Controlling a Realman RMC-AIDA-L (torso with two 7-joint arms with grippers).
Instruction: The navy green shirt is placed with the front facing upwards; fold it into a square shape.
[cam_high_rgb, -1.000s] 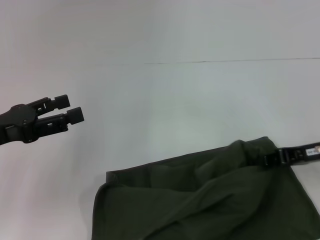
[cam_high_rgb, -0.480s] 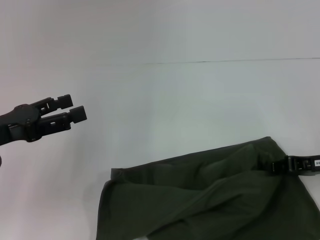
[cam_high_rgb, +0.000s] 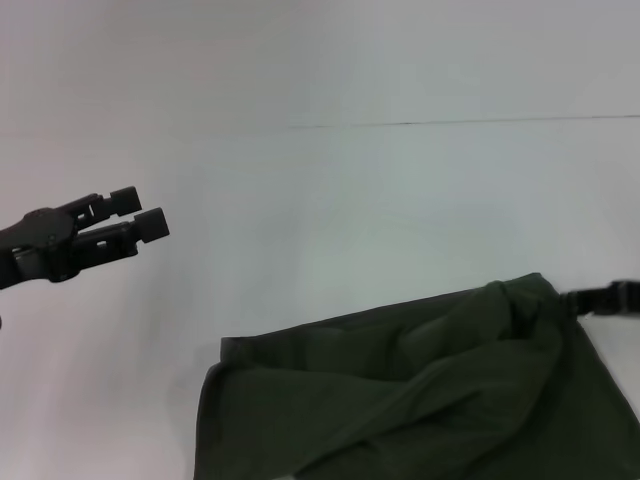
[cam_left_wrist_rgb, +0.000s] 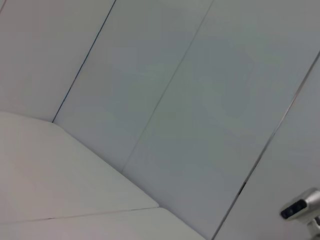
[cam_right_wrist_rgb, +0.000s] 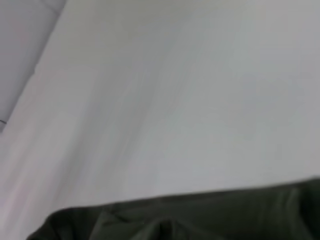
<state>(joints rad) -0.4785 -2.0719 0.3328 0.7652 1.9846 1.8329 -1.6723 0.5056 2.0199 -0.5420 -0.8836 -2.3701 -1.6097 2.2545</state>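
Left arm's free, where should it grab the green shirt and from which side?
Probably the far-left corner of the navy green shirt, approached from the robot's left. That corner lies flat with its edges exposed on the table, nearest the left gripper, which hovers open, away from the cloth. The right gripper sits at the bunched right edge.

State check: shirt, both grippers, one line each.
shirt: lying rumpled on the white table, partly folded, no print showing.
left gripper: raised over bare table, away from the shirt, jaws fully open, empty.
right gripper: at the shirt's far right corner, mostly out of frame.
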